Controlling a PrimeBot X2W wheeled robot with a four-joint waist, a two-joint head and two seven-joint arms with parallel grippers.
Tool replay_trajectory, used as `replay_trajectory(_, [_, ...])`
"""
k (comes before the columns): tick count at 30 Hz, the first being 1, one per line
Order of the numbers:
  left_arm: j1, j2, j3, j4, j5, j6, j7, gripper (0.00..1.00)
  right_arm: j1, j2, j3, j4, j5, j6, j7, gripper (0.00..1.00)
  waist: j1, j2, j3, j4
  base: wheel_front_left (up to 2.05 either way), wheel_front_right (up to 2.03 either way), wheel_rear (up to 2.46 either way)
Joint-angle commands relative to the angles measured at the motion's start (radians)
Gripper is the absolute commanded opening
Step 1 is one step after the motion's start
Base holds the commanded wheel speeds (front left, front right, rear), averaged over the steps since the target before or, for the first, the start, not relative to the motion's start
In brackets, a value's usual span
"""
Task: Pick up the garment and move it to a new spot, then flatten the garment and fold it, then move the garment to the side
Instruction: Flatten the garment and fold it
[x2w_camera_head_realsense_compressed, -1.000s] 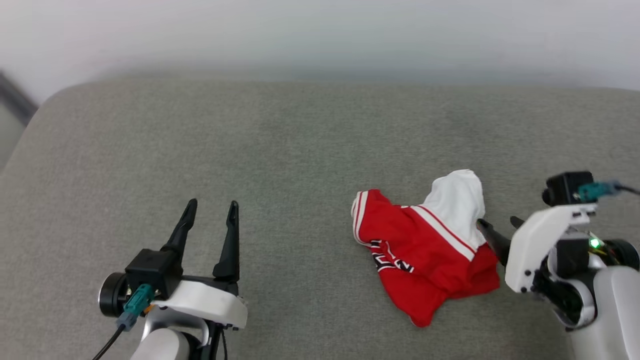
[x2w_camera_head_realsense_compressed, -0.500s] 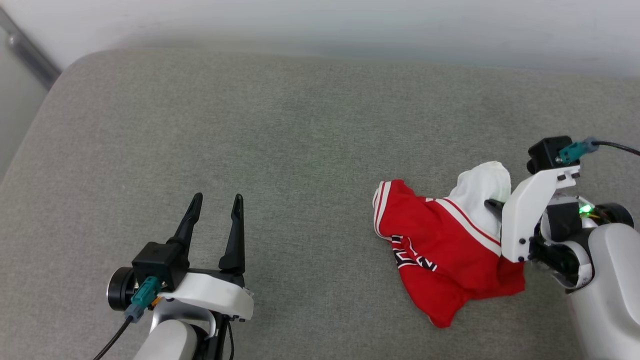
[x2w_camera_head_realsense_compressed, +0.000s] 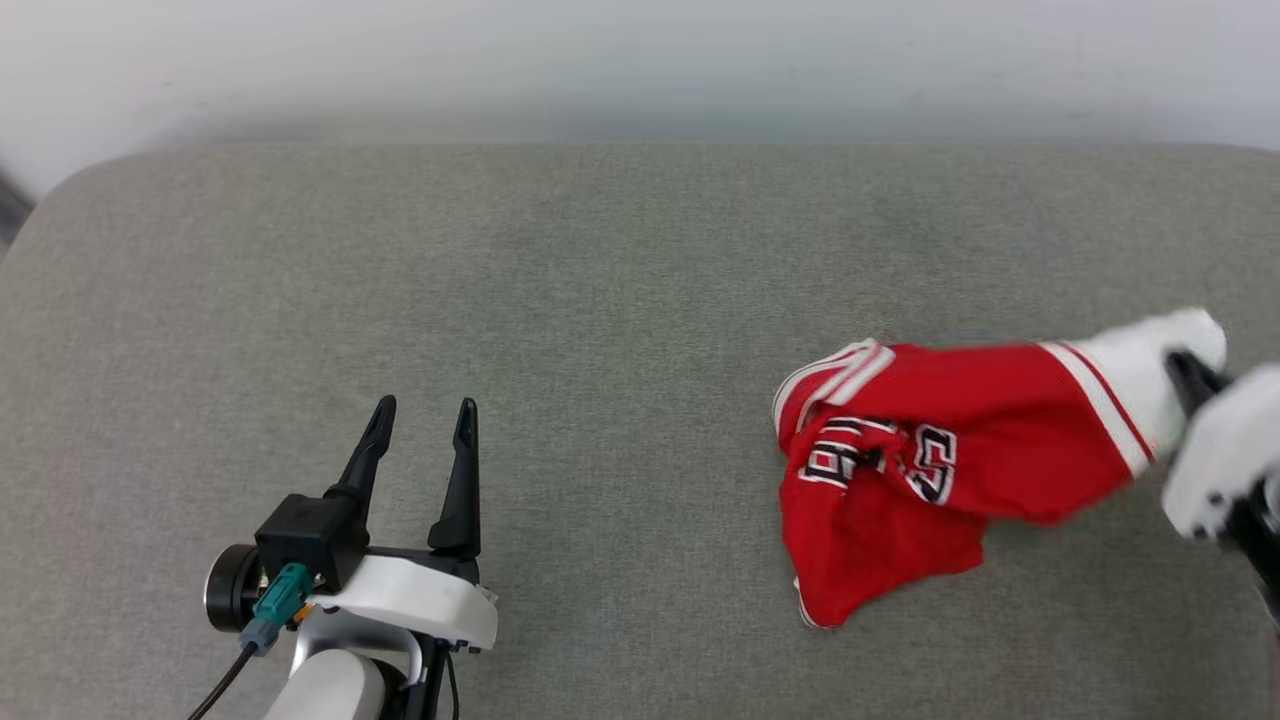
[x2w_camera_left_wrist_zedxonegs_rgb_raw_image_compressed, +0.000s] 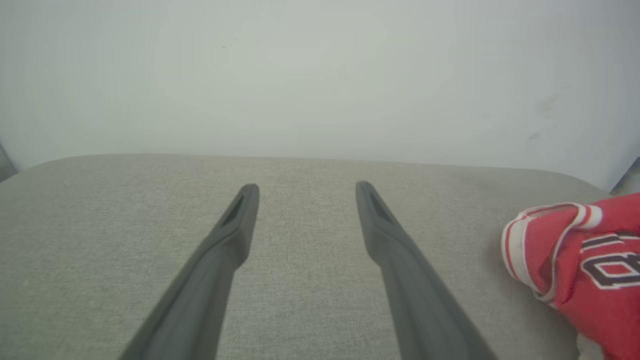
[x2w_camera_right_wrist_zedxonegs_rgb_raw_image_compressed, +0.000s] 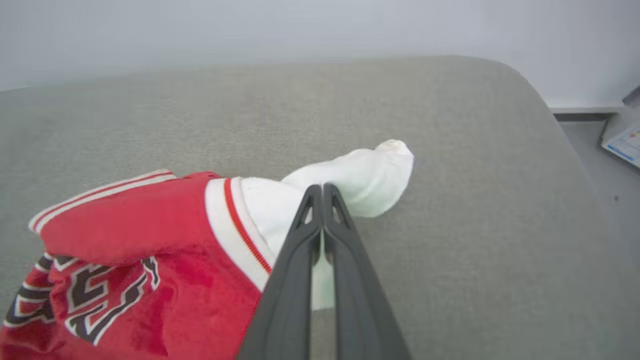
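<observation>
The garment is a red jersey with a white sleeve, striped trim and black lettering. It hangs stretched above the grey cushion at the right, its lower red part drooping toward the fabric. My right gripper is shut on the white sleeve, its two dark fingers pressed together with cloth pinched between them. My left gripper stands open at the lower left, nothing between its fingers. The garment's striped hem shows at the right edge of the left wrist view.
The cushion's rounded right edge drops to a grey floor with a paper on it. A pale wall runs behind the cushion. Bare cushion lies between my left gripper and the garment.
My right gripper closed on the white sleeve, then lifted and pulled it to the right, stretching the garment out and showing its lettering. The head camera shifted. The left gripper stayed put.
</observation>
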Motion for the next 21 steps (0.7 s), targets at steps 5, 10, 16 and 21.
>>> replay_trajectory(5, [0.016,0.007,-0.002,-0.004,0.000,0.004,-0.004,1.00,0.167,0.068,-0.148,0.048,-0.032,0.000,-0.032,0.00,-0.0001,0.0000,-0.004,-0.018,0.00,0.00,0.00])
replay_trajectory(10, [0.017,0.013,0.000,0.002,-0.007,0.005,0.001,1.00,0.236,0.111,-0.196,0.209,-0.033,0.000,-0.128,1.00,-0.0001,0.0000,-0.006,-0.025,0.00,0.00,0.00])
replay_trajectory(16, [0.029,0.016,0.001,0.004,-0.013,0.013,0.006,1.00,0.207,0.120,-0.190,0.264,-0.005,0.000,-0.344,1.00,-0.0001,0.0000,-0.027,-0.024,0.00,0.00,0.00])
replay_trajectory(21, [0.055,0.017,0.002,-0.001,-0.018,0.027,0.008,1.00,0.223,0.105,-0.163,0.205,-0.018,0.000,-0.517,1.00,-0.0001,0.0000,-0.061,-0.016,0.00,0.00,0.00])
